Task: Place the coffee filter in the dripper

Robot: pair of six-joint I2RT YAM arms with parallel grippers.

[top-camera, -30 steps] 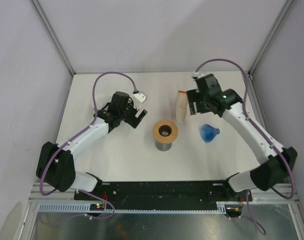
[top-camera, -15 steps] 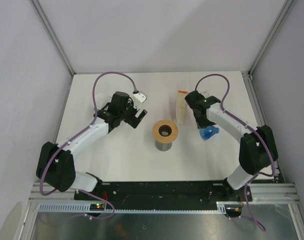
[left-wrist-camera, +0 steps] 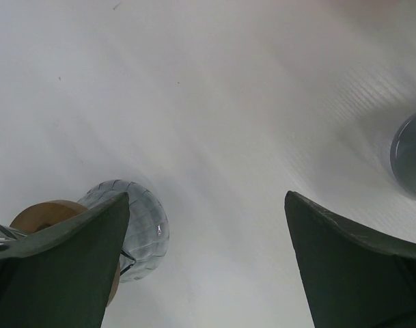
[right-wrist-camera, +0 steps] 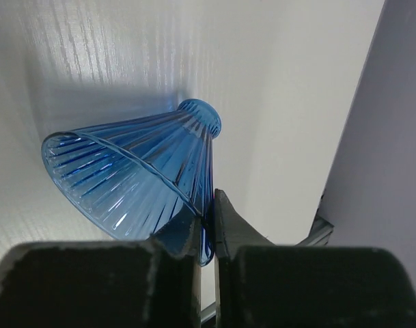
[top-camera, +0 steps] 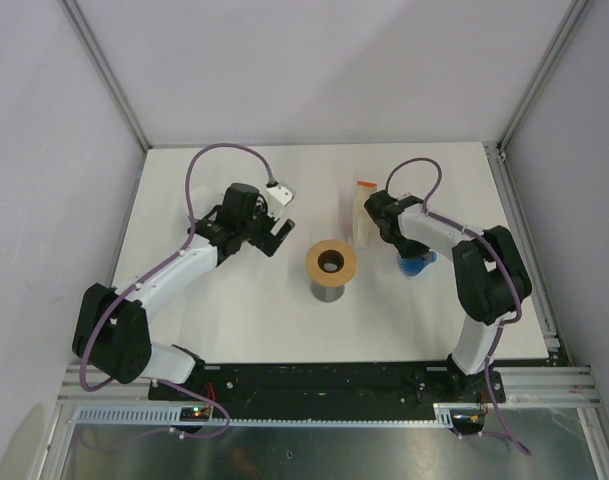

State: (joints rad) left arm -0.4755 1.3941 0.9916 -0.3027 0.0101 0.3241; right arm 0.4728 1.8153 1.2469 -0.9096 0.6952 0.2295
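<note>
Your right gripper (top-camera: 410,254) is pressed together on the blue ribbed filter (top-camera: 418,265). The wrist view shows the two fingers nipping the thin wall at the wide rim, one inside the cone and one outside. The filter (right-wrist-camera: 136,174) lies on its side on the white table (top-camera: 234,300), with its wide mouth towards the gripper (right-wrist-camera: 206,229) and its narrow neck pointing away. From above, most of the filter is hidden under your right arm, and only a patch of blue shows near the fingers.

The filter (top-camera: 362,215) is in your right gripper. You can also see a pale tan paper piece with an orange end at the far side. It lies on the table just to the left of your right wrist, between that wrist and the metal cup (top-camera: 331,262) with a brown ring on top. From above it looks very close to the wrist, but you cannot tell whether they touch. It sits a little farther back on the table than the filter and close to it.

Your left gripper (top-camera: 281,237) is spread wide and holds nothing. It hangs to the left of the cup, well apart from the pale tan piece and the filter. In the left wrist view, bare table fills the gap in the gripper (left-wrist-camera: 206,219), and the shiny cup (left-wrist-camera: 145,225) shows beside the left finger.
</note>
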